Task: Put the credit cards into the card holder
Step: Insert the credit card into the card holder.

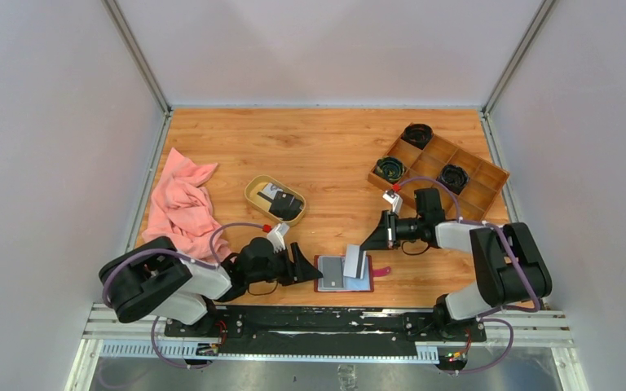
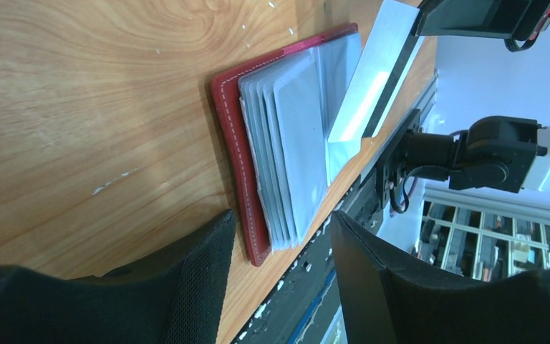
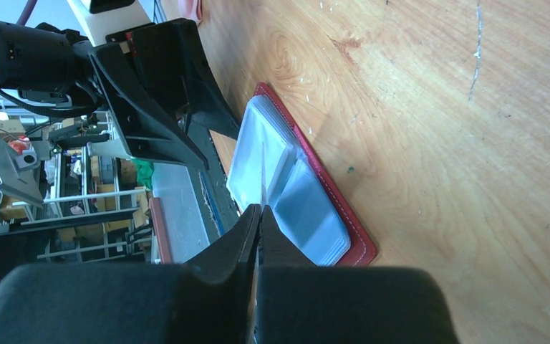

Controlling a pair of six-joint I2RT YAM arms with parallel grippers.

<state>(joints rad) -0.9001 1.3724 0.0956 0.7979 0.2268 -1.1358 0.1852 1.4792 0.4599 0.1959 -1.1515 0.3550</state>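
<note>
Angle the pale card (image 1: 354, 262), pinched in right jaws, edge-first into a pocket (image 2: 297, 158) — brace card holder (image 1: 332, 275) with spread left jaws.

The card holder (image 1: 332, 275) was laid open at the near edge of the surface (image 1: 326, 147), between the left pincer (image 1: 313, 268) and the right pincer (image 1: 368, 244). A credit card (image 1: 354, 262) was held tilted over its right half. The dish (image 1: 253, 189) was set behind-left, the cloth (image 1: 181, 204) far left, the tray (image 1: 473, 195) back right.
</note>
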